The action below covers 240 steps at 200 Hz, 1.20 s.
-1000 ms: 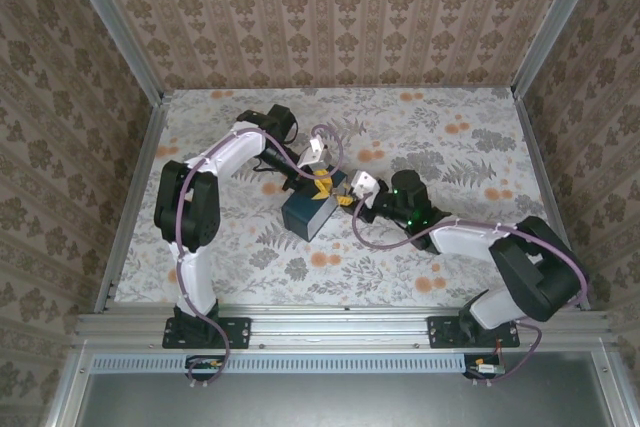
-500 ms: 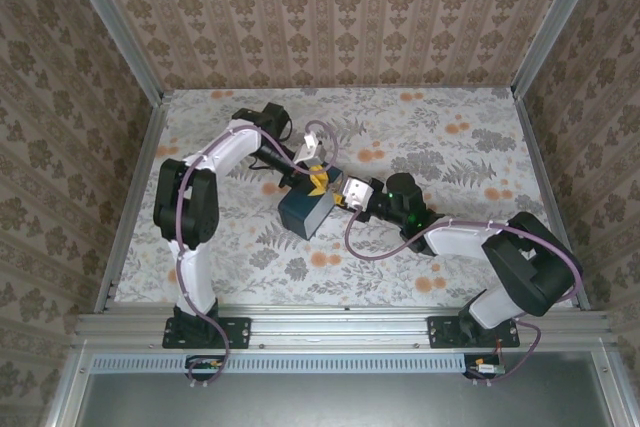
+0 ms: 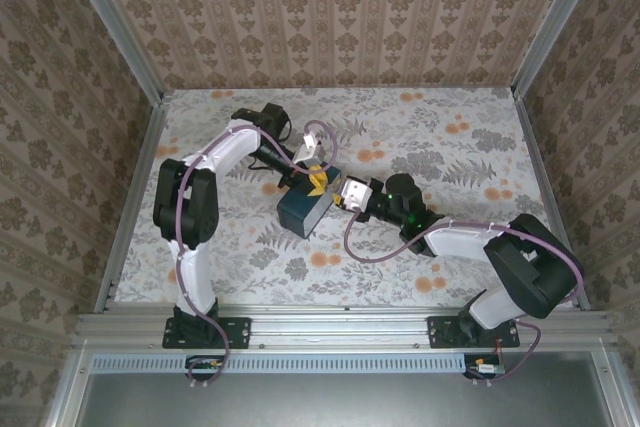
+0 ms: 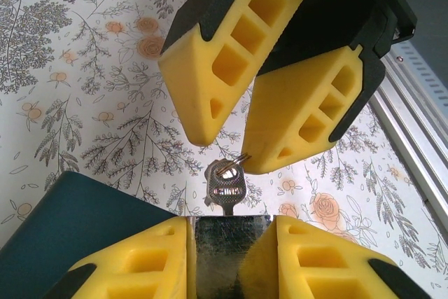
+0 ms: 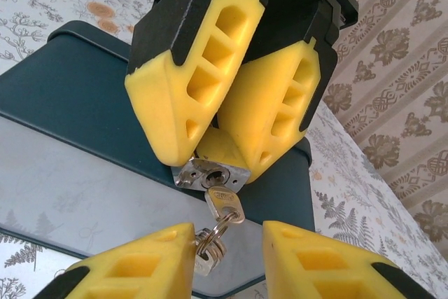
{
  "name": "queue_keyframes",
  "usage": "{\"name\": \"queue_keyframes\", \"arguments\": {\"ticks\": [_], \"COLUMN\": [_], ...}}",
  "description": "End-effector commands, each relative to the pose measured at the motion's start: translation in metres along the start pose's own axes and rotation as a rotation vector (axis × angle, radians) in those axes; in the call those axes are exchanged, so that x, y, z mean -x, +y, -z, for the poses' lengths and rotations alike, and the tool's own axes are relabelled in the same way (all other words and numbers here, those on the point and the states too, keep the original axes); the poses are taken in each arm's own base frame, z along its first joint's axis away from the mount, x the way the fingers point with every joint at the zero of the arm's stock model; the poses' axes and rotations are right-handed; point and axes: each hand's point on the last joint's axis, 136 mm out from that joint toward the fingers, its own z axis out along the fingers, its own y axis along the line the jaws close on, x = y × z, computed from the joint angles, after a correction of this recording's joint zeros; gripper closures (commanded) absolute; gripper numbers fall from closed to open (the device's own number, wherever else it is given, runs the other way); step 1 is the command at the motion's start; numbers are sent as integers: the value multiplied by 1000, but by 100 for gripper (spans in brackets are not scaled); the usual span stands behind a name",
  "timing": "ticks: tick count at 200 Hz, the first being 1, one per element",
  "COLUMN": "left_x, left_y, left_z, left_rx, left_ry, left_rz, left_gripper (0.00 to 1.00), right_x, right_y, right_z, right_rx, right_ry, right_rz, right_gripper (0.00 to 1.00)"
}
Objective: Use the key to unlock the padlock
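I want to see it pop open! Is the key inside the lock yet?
In. The key sits in the keyhole of the padlock, its ring dangling.

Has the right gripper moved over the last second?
Yes. The right gripper has turned a little, staying at the blue box.

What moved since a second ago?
The right gripper turned a little at the blue box and is now closing around the key. The box seems nudged slightly left. The left gripper stayed at the box, shut on the padlock, key in it.
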Motion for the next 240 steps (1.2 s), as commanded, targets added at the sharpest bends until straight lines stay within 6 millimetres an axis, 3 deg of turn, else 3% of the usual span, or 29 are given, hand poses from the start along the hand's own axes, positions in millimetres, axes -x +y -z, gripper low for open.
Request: {"name": "queue_keyframes", "arguments": {"ticks": [1,55,155,192,227,240], "left_x": [15,15,17,16,19,20], "left_y": [-4,-5,-6,-5,-5,-5], "left_z": [3,0,-3,-4,-4,-4], "left_rx": [-19,-29,-42,-42,-28,-33], "left_ry": [-47,-45,-50,-53,-73,-84], "left_rz": [-25,-24,-21,-23,-29,-29], "left_gripper": [87,88,89,89,90,90], "right_x": [7,9,22,25,30,30], "right_y": [-4,-1,3,9,18,20], "right_z": [-4,-10,-18,-19,-15,-13], "right_rx": [-6,8,20,84,151,152], "right_ry": [-11,-10,-39,-22,-6,-8], "right_rz": [25,39,45,-33,-202,-224], "right_gripper": [69,81,86,100,98,89]}}
